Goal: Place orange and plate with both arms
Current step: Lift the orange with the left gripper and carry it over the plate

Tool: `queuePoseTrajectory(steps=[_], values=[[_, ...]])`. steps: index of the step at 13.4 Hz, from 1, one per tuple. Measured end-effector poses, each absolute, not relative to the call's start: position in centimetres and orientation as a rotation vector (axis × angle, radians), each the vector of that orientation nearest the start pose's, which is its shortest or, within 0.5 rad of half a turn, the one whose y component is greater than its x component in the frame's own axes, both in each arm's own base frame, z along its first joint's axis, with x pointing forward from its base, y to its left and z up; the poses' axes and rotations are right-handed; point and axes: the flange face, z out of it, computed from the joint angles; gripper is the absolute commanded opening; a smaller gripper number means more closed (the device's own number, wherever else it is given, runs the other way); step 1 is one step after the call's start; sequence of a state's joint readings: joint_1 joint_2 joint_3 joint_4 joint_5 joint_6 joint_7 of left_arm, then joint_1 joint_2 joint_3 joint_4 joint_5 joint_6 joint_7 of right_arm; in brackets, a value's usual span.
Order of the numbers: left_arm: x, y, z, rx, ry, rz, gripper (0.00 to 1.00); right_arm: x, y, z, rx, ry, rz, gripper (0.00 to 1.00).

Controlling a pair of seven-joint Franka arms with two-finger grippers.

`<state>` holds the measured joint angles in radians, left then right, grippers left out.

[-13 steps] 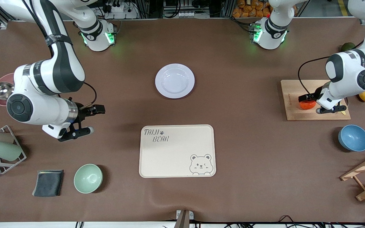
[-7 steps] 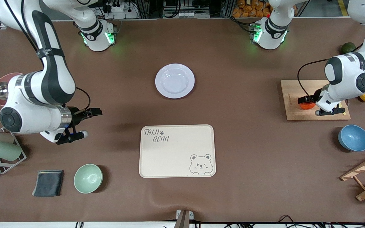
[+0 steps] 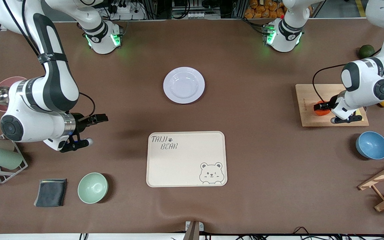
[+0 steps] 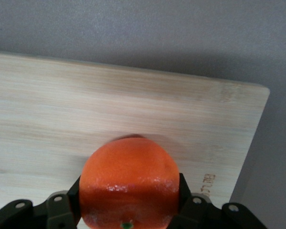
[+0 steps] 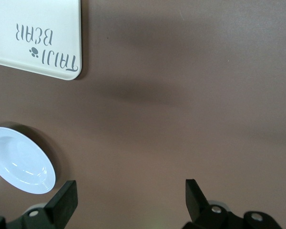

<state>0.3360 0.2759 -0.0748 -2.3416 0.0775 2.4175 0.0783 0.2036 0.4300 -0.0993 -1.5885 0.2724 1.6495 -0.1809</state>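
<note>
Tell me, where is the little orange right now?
The orange sits on the wooden cutting board toward the left arm's end of the table, gripped between the left gripper's fingers, with the blue bowl nearer the front camera.

Even overhead light, soft shadows under the arms, left wrist view slightly blurred.

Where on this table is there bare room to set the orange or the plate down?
The tray is bare, as is the cloth between it and the plate. It is crowded by the cutting board, where the left claw grips the orange.
</note>
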Motion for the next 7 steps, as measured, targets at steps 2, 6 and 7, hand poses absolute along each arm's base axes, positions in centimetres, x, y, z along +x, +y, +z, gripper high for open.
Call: queuePoseTrajectory(steps=[2,6,7], values=[[48.4,11.8,20.7,-3.132,-0.160,0.346,0.26,62.6,10.0,36.6,-2.844,-0.306,0.516,1.00],[51.9,4.6,25.6,-3.106,-0.172,0.459,0.26,62.6,10.0,36.5,-2.843,-0.307,0.518,1.00],[52.9,1.6,27.6,-3.091,-0.209,0.477,0.27,62.6,9.9,36.1,-2.842,-0.304,0.530,1.00]])
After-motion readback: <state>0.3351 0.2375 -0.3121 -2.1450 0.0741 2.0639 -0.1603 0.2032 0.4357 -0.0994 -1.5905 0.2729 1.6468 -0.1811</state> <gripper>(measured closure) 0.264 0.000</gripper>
